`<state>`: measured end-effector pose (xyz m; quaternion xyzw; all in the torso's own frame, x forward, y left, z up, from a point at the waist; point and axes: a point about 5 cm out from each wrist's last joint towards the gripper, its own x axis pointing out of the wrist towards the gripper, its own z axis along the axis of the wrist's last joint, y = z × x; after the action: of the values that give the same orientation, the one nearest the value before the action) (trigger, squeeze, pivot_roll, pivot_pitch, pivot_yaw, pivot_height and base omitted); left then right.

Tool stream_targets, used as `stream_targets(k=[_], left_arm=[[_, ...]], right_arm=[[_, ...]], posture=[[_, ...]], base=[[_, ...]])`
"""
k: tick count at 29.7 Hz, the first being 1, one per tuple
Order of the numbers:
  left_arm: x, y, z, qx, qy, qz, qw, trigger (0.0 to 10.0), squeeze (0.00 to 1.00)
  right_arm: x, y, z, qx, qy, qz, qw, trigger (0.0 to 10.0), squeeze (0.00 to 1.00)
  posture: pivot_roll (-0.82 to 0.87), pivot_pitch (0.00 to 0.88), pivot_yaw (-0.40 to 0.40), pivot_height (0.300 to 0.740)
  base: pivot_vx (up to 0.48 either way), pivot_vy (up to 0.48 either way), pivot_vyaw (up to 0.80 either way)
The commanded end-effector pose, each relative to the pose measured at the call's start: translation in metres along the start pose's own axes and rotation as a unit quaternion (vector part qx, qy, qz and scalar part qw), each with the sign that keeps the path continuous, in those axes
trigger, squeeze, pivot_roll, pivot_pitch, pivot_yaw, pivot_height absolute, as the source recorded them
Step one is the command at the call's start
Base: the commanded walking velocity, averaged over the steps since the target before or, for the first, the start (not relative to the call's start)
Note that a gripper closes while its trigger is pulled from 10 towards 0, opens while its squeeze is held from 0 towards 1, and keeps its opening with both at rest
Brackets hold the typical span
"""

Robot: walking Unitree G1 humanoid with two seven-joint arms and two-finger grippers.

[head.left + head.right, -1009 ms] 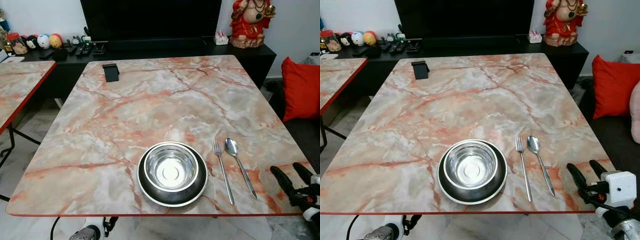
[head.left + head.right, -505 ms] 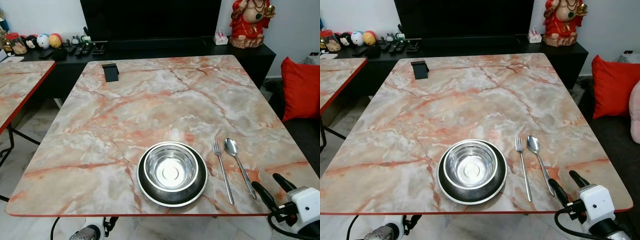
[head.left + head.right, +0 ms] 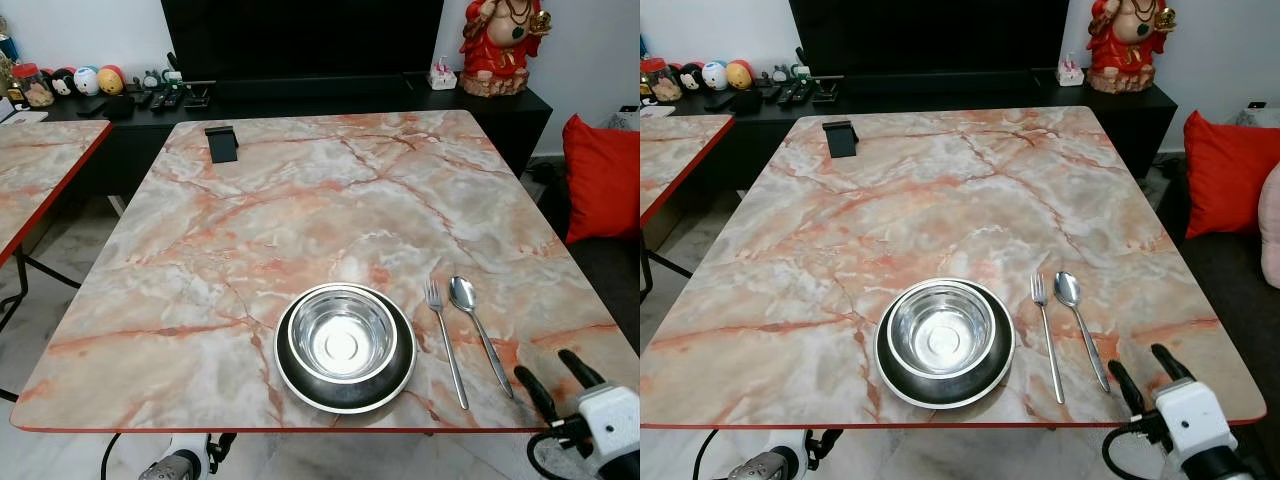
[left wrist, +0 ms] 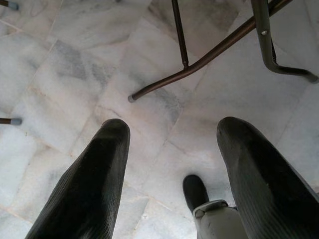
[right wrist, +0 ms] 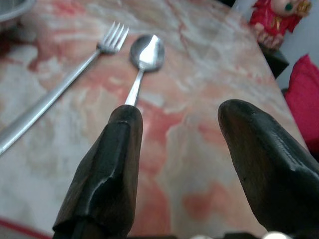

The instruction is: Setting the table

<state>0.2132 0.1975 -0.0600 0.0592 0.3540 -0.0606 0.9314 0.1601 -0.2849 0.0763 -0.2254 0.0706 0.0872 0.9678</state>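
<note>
Jaws on the right gripper [image 3: 1143, 374] are spread apart with nothing between them, hovering at the near right corner of the marble table [image 3: 300, 210]. From the right wrist view the spoon [image 5: 142, 64] lies ahead of the gripper, its handle running toward the left-hand finger and disappearing behind that fingertip, so it sits off to that side and not in the gap. Can't tell if the finger actually touches the handle.

The spoon's long axis runs front to back on the table, bowl end pointing at the far edge, handle angling slightly toward the gripper. The fork [image 3: 446, 342] lies just beside it on its left, roughly parallel, tines pointing away too. Left of the fork is a steel bowl [image 3: 342, 334] sitting in a dark plate [image 3: 290, 377], near the front edge.

The left gripper [image 4: 172, 174] hangs below the table over the pale tiled floor [image 4: 60, 64], fingers wide apart, holding nothing.
</note>
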Motion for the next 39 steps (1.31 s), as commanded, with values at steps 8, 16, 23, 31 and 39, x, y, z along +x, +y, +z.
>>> stream_targets(k=[8,16,23,31,39], left_arm=[[-0.001,-0.001,-0.004,0.003,0.009,0.0,1.0,10.0,0.0],[-0.001,-0.001,-0.005,0.003,0.009,0.0,1.0,10.0,0.0],[-0.001,-0.001,-0.004,0.003,0.008,0.0,1.0,10.0,0.0],[-0.001,-0.001,-0.004,0.003,0.008,-0.001,1.0,10.0,0.0],[-0.001,-0.001,-0.004,0.003,0.008,-0.001,1.0,10.0,0.0]], right_arm=[[-0.002,0.006,-0.008,-0.014,0.016,0.006,1.0,10.0,0.0],[-0.002,0.005,-0.01,-0.022,0.015,-0.004,1.0,10.0,0.0],[-0.003,0.004,-0.017,-0.028,0.03,-0.009,0.999,10.0,0.0],[-0.003,0.007,-0.018,-0.026,0.034,-0.004,0.999,10.0,0.0],[-0.002,0.009,-0.018,-0.022,0.033,0.008,0.999,10.0,0.0]], posture=[[-0.09,0.0,0.025,0.74],[-0.09,0.0,0.026,0.74],[-0.09,0.0,0.026,0.74],[-0.09,0.0,0.026,0.74],[-0.09,0.0,0.026,0.74]], base=[[0.0,0.0,0.0],[0.0,0.0,0.0],[0.0,0.0,0.0],[0.0,0.0,0.0],[0.0,0.0,0.0]])
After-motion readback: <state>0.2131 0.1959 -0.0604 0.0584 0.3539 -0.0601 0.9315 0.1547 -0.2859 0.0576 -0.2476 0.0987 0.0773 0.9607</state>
